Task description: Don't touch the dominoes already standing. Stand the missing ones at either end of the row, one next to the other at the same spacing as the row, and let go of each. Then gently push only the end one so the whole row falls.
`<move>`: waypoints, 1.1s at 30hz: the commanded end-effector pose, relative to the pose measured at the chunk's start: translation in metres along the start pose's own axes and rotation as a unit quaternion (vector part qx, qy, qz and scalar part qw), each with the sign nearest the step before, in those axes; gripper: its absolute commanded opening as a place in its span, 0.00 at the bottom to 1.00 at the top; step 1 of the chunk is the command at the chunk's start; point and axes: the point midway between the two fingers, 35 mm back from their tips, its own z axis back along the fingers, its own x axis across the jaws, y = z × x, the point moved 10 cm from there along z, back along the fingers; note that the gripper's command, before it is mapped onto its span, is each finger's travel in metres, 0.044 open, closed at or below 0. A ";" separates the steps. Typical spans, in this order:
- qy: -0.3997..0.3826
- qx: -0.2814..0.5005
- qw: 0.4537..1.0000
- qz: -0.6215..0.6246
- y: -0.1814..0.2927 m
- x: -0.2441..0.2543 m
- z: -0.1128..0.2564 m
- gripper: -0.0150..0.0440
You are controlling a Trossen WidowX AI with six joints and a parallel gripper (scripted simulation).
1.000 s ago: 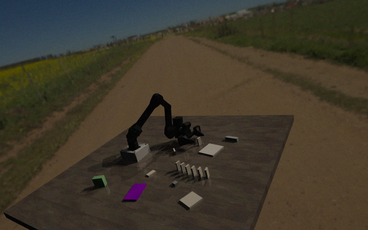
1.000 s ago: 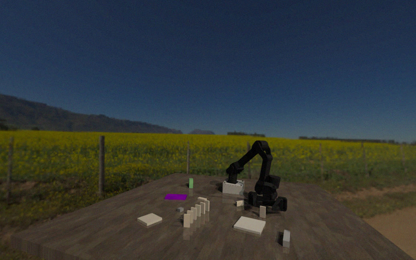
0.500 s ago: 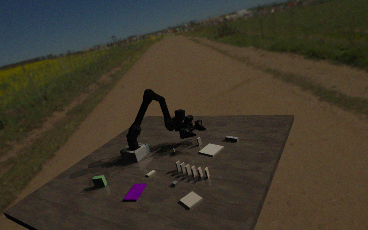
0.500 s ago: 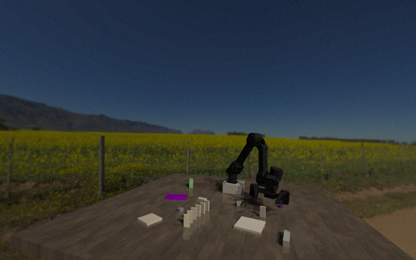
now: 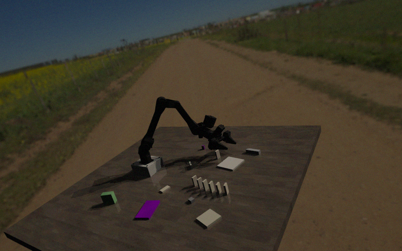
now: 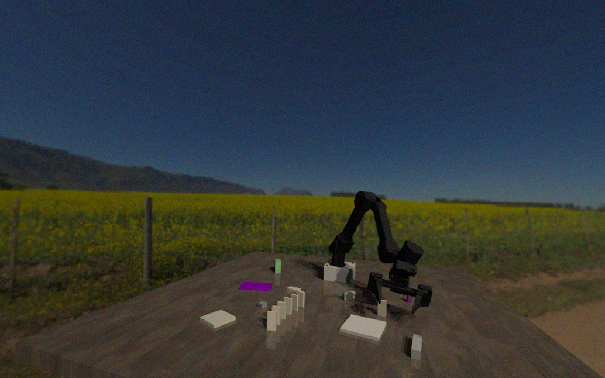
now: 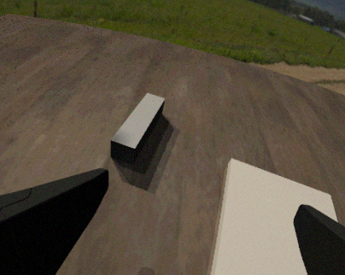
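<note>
Several cream dominoes (image 5: 211,186) (image 6: 271,320) stand upright in an evenly spaced row. One more domino (image 5: 217,154) (image 6: 381,308) stands upright by itself behind the white slab in the top view, well away from the row. A cream domino (image 5: 164,189) (image 6: 294,288) lies flat off the row's left end in the top view. A small cream piece (image 5: 189,163) (image 6: 349,296), seemingly a domino on its side, lies nearer the arm's base. My gripper (image 5: 231,146) (image 6: 396,307) (image 7: 201,196) is wide open and empty, above and close to the lone standing domino, which the wrist view does not show.
A white slab (image 5: 231,163) (image 6: 363,327) (image 7: 254,222) and a grey bar (image 5: 253,151) (image 6: 416,346) (image 7: 139,121) lie near the gripper. A cream slab (image 5: 208,218), grey cube (image 5: 191,200), purple slab (image 5: 147,209), green block (image 5: 109,197) and small purple block (image 5: 203,147) are also on the table.
</note>
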 end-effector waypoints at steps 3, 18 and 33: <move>-0.062 0.228 0.971 -0.034 -0.065 -0.012 -0.034 1.00; -0.050 0.432 0.896 -0.088 -0.109 -0.045 -0.021 1.00; -0.010 0.552 0.826 -0.113 -0.127 -0.069 0.003 1.00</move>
